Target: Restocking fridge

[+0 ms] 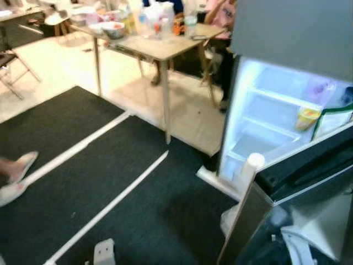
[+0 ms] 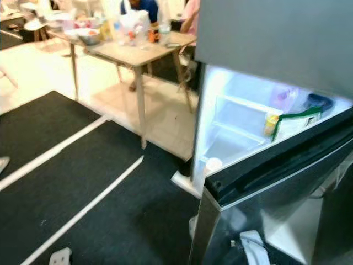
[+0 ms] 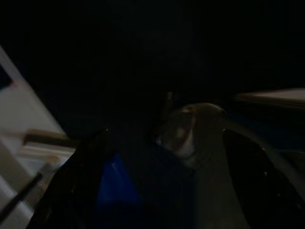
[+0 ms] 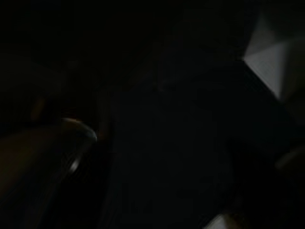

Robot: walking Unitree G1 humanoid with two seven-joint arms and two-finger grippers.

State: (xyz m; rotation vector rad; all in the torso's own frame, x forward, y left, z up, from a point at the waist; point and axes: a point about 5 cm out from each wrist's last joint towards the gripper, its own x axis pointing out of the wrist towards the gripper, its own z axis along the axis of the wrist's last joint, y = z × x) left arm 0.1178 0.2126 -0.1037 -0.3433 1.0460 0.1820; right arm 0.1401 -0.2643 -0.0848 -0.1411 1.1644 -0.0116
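**Q:** So where's the fridge sitting, and which way is it facing?

**A:** It's on the robot's right, standing tall with its long axis vertical. The lit compartment opens toward the camera and a bit to the left. The door swings out toward the robot, so its dark top edge cuts across the front. White shelves run flat inside; a yellow cup and a green-edged bag sit at the right side.

**Q:** Anything hard to read?

**A:** Plenty. The fridge's lower part is hidden behind the door, and its right side is cut off. Both wrist views are near black; the left one gives just a blue patch and a pale rounded shape.

**Q:** Grippers?

**A:** Can't tell whether either one is open, closed or holding anything. A wooden table with clutter stands well back to the left.
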